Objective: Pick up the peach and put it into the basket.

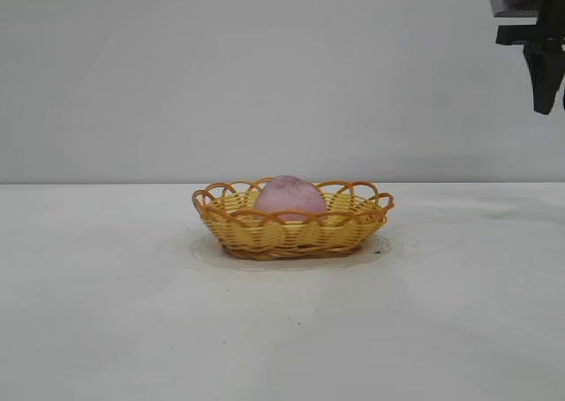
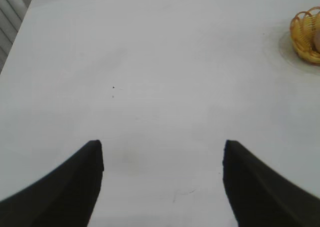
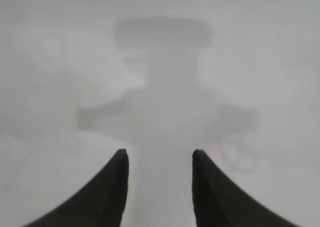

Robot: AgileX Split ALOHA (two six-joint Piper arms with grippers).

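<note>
The peach [image 1: 290, 196] sits inside the basket [image 1: 265, 235], its dome rising above the looped rim, and the basket stands on the white table [image 1: 106, 330] near the middle of the exterior view. Bare tabletop spreads around the basket on every side, wide to the left and right and toward the camera, with the table's far edge meeting a plain grey wall [image 1: 221, 74] just behind it. The right gripper [image 1: 545, 105] hangs high at the exterior view's upper right corner, pointing down, well apart from the basket and well above the table; in its own wrist view the right gripper [image 3: 160, 159] has its jaws parted with nothing between them, and only its own shadow [image 3: 162, 77] lies on the surface below. The left gripper [image 2: 162, 149] does not show in the exterior view; in its wrist view the jaws stand wide apart and hold nothing, over bare table, with the basket [image 2: 304, 37] far off at that picture's edge and the table's side edge visible in the opposite corner.
</note>
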